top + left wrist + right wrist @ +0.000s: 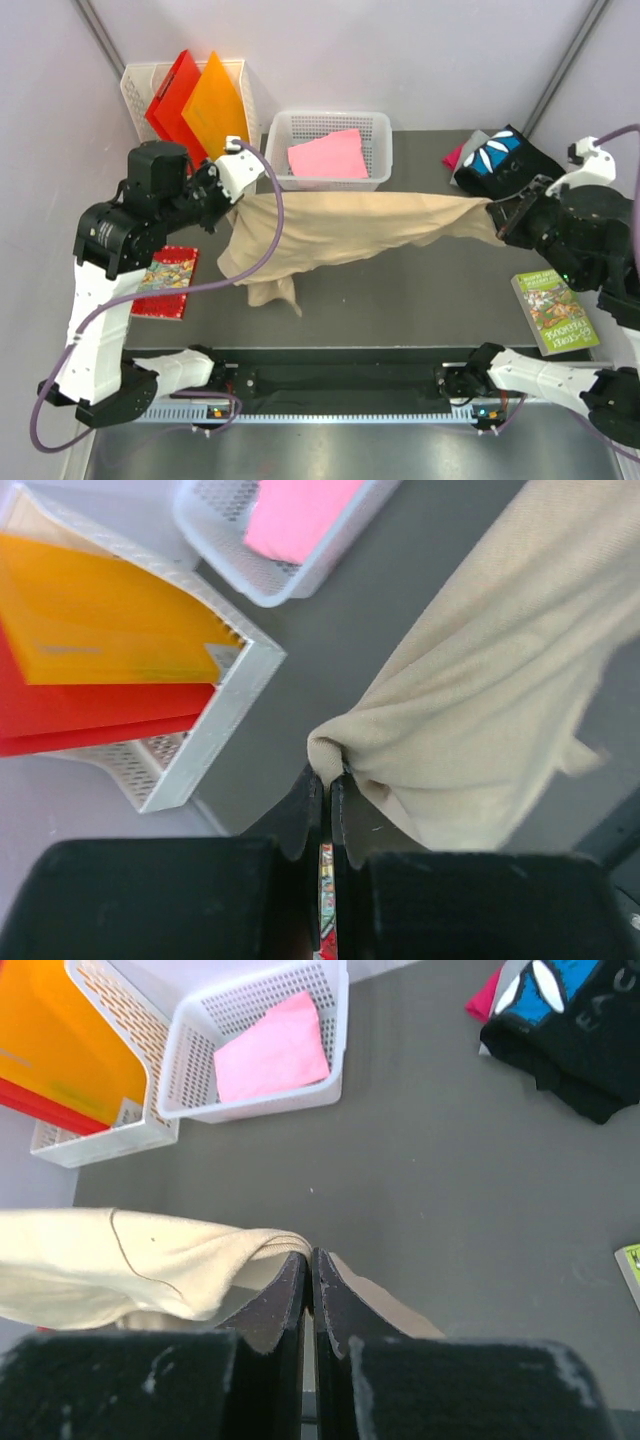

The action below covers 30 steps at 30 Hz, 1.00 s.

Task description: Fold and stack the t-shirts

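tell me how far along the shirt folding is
Done: the pink t-shirt lies folded in the white basket. In hand: the tan t-shirt is stretched between the left claw and right claw, both shut on it. Left: folding it, plus the black printed t-shirt heaped far right.

**A:** Where is the worktop (400, 305) open?

**B:** Along the front, a bare grey strip runs between the tan t-shirt (340, 235) and the arm bases. The left book (168, 282) and the right book (555, 312) lie at its ends.

**A:** What blocks the back?

**B:** The t-shirt stretches across the middle, drooping low on the left. Behind it are a white basket (330, 115), a folder rack (135, 85) in the left corner and a pile of t-shirts (500, 155) on the right. The worktop between basket and pile is bare.
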### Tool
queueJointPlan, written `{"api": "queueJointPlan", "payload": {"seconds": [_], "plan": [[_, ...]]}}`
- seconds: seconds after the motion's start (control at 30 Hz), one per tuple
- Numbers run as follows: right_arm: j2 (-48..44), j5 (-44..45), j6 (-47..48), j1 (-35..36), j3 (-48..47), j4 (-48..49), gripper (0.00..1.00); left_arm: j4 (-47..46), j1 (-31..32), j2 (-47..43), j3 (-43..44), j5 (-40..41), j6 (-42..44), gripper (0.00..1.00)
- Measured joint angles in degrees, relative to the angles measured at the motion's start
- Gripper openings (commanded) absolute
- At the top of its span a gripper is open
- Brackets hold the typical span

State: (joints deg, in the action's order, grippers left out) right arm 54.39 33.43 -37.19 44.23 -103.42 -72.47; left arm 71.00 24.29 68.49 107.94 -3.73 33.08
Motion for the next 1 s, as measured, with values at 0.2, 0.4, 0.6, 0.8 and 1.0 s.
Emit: {"api": "queueJointPlan", "payload": {"seconds": [0.2, 0.4, 0.6, 0.8, 1.0], "plan": [[-2.21, 0.28, 2.14, 0.0, -2.89, 0.0, 0.0, 5.01, 0.09, -1.09, -3.41, -10.03, 0.17, 0.04], [-1.66, 4.0, 7.63, 0.0, -12.28, 1.33, 0.0, 6.56, 5.75, 6.62, 3.08, -19.67, 0.79, 0.31], [-1.42, 8.39, 13.88, -0.02, -22.45, 6.43, 0.0, 6.27, 14.88, 14.51, 7.96, -31.8, -2.78, 0.39], [-1.38, 4.81, 13.57, -0.04, -16.81, 8.35, 0.0, 5.73, 15.61, 13.31, -3.3, -35.21, -4.68, 0.08], [6.54, -7.72, 9.55, 0.26, -1.53, 11.65, 0.0, 6.45, 15.08, 5.01, -18.95, -29.99, -6.25, 0.06]]}}
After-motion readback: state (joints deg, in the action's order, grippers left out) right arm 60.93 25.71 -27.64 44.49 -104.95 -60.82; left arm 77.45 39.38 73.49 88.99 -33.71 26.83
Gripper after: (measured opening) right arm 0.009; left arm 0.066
